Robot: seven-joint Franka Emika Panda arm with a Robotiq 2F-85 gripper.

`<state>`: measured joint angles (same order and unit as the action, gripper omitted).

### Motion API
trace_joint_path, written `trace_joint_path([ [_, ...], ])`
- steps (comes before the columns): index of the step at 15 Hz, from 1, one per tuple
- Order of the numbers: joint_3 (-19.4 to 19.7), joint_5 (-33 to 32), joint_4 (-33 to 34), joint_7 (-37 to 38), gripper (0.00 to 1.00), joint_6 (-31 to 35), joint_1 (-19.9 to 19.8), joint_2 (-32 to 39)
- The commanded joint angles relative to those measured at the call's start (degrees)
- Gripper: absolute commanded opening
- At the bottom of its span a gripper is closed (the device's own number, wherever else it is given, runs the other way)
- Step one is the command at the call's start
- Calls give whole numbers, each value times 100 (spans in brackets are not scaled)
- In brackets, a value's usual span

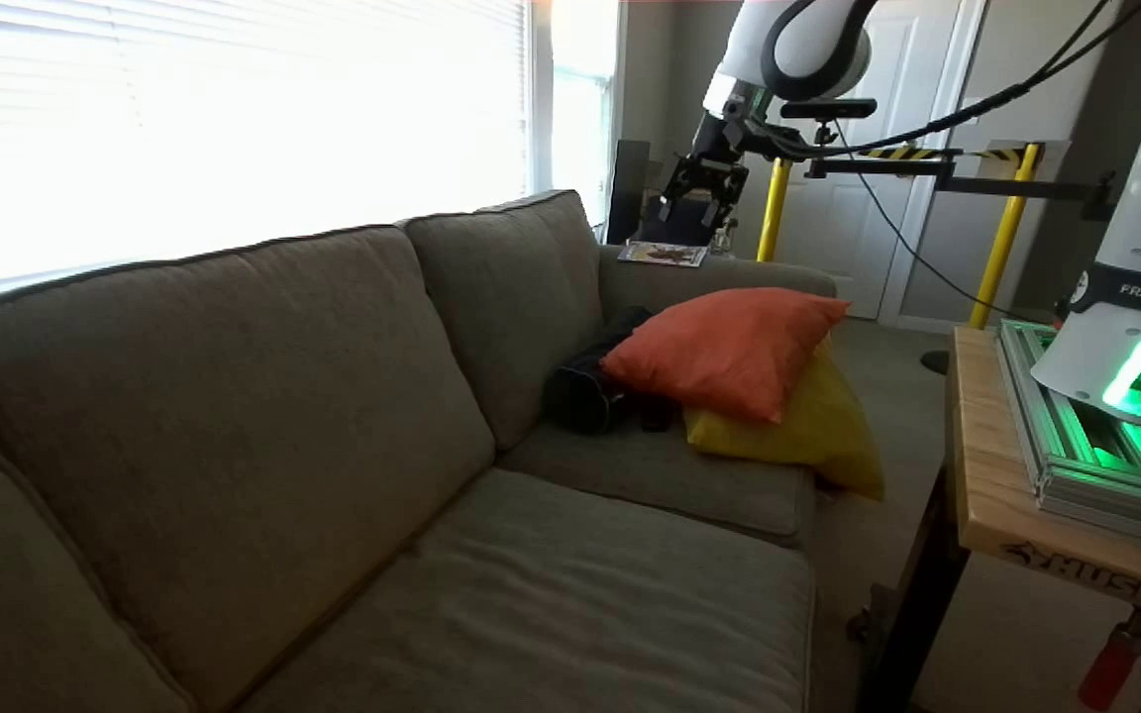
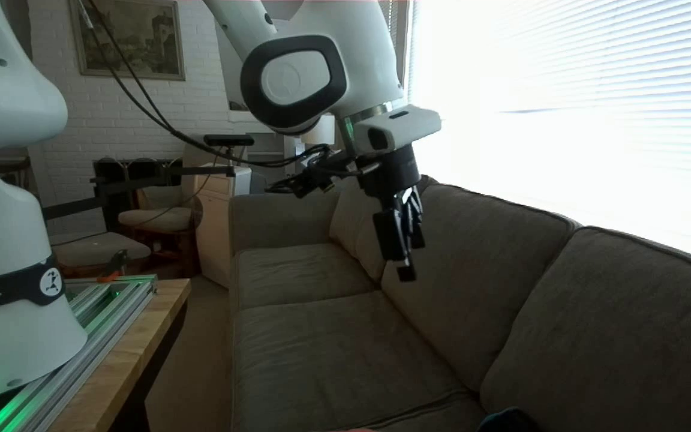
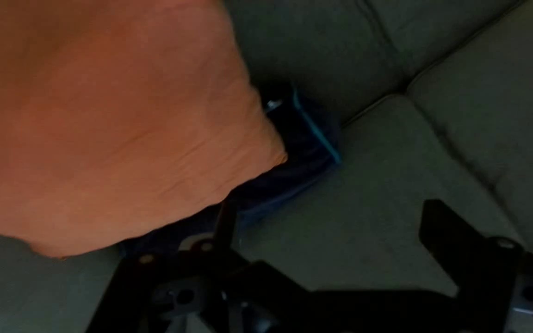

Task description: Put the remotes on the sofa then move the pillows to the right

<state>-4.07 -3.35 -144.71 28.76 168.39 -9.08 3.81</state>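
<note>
Orange fabric is filling the upper left of the wrist view: the orange pillow (image 3: 123,129) is lying on top of the yellow pillow (image 1: 798,436) at one end of the grey-beige sofa (image 1: 551,594), hiding much of it. The yellow one is jutting a corner past the front edge of the seat. The orange one is also covering part of a dark blue bundle (image 3: 315,138) with bright blue piping, which is lying near the back cushion (image 1: 521,297). Beside the bundle a small dark shape (image 1: 657,414) is sitting on the seat, too dim to name.

Above the sofa the gripper (image 3: 331,217) is hanging with its fingers (image 3: 456,249) spread wide, grey fabric showing between them. Across the padded arm (image 1: 769,277) a magazine (image 1: 665,254) is lying, and yellow posts (image 1: 774,208) are standing beyond. Cables (image 2: 141,102) are looping to the wrist. On a wooden workbench (image 1: 986,446) the robot's base (image 1: 1105,347) is standing, while blinds (image 1: 36,59) are glowing behind the sofa in both exterior views.
</note>
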Motion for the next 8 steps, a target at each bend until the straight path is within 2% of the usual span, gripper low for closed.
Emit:
trace_joint_path([
  [1, -793, 1510, 26, -1492, 100, -1219, -128, -540],
  [2, -318, 1585, 103, -1881, 100, -1688, 286, -654],
  [3, -202, 1226, 141, -1935, 100, -2137, 301, -806],
  [5, 34, 425, 262, -1962, 100, -2513, 332, -896],
  [8, 236, -266, 367, -2361, 100, -2558, 364, -960],
])
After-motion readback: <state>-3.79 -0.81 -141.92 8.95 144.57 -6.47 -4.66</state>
